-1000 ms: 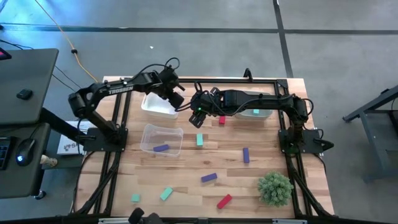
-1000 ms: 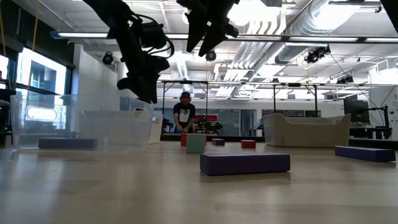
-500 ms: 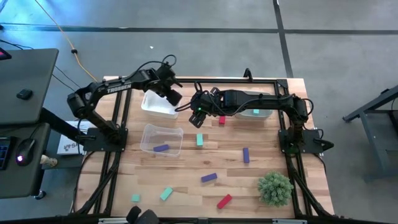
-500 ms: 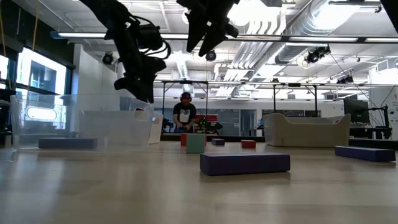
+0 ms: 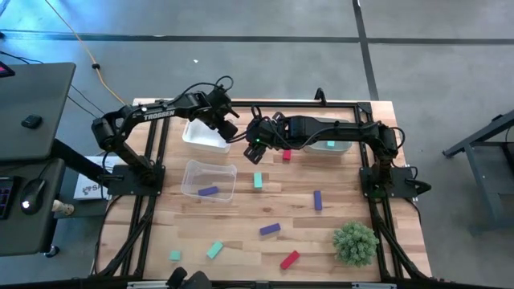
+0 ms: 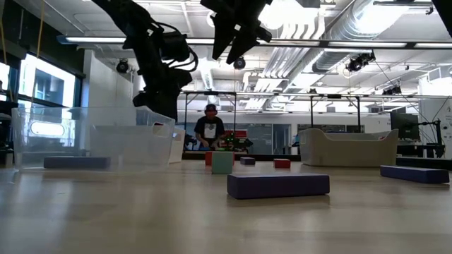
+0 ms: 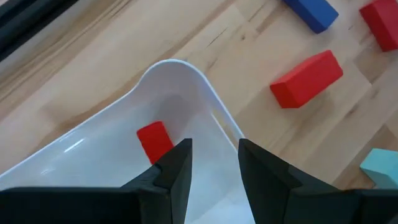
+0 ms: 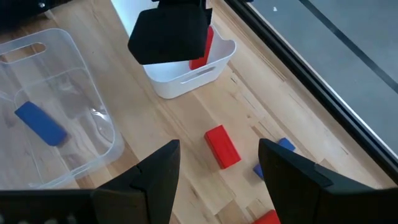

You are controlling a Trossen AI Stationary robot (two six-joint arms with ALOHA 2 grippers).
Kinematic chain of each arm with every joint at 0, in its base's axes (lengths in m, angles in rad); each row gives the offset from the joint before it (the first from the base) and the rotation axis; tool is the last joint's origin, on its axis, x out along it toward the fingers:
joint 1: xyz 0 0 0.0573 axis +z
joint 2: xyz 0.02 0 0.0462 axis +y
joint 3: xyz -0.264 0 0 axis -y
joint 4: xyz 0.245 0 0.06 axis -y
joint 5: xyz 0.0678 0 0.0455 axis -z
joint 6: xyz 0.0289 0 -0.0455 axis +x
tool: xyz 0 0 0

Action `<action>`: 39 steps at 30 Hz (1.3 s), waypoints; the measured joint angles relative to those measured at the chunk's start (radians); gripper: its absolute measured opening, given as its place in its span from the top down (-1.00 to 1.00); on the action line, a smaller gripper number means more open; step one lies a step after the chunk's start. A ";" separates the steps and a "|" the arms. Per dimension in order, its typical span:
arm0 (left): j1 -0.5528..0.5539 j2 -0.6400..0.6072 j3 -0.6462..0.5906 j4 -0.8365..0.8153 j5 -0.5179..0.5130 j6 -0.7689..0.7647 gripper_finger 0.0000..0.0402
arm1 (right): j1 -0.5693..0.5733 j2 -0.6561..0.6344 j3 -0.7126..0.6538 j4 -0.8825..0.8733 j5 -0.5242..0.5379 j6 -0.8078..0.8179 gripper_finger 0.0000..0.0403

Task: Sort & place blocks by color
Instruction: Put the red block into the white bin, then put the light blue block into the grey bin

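Note:
My left gripper (image 5: 228, 125) (image 7: 214, 165) hovers open above the far-right corner of the white bin (image 5: 202, 136) (image 7: 180, 65); a red block (image 7: 154, 140) lies on the bin's floor. My right gripper (image 5: 255, 144) (image 8: 217, 174) hangs open in the air right of that bin, above a red block (image 8: 222, 147) lying flat on the table. Another red block (image 5: 286, 155), teal blocks (image 5: 258, 181) (image 5: 214, 250) and purple blocks (image 5: 270, 229) (image 5: 318, 200) lie scattered on the wood. A purple block (image 5: 208, 191) sits in the clear bin (image 5: 210, 170).
A second clear bin (image 5: 347, 148) at the far right holds a teal block (image 5: 331, 144). The bushy green plant ball (image 5: 355, 242) stands at the near right corner. A red block (image 5: 289, 259) and a teal cube (image 5: 175, 255) lie near the near edge. A person shows far behind the table (image 6: 210, 130).
My left gripper swung a little toward the table's left edge over the white bin and came back to where it was. My right gripper stayed still, and no block on the table moved.

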 joint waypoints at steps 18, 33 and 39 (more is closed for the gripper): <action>0.088 0.007 0.000 -0.090 -0.057 0.000 0.40 | 0.000 0.000 0.000 0.000 -0.001 0.017 -0.04; 0.010 -0.120 0.000 -0.216 0.030 0.055 0.40 | 0.000 0.000 0.000 -0.001 -0.005 0.015 -0.04; -0.095 -0.266 0.000 -0.267 0.030 -0.032 0.40 | 0.000 0.000 0.000 -0.001 -0.056 -0.013 -0.04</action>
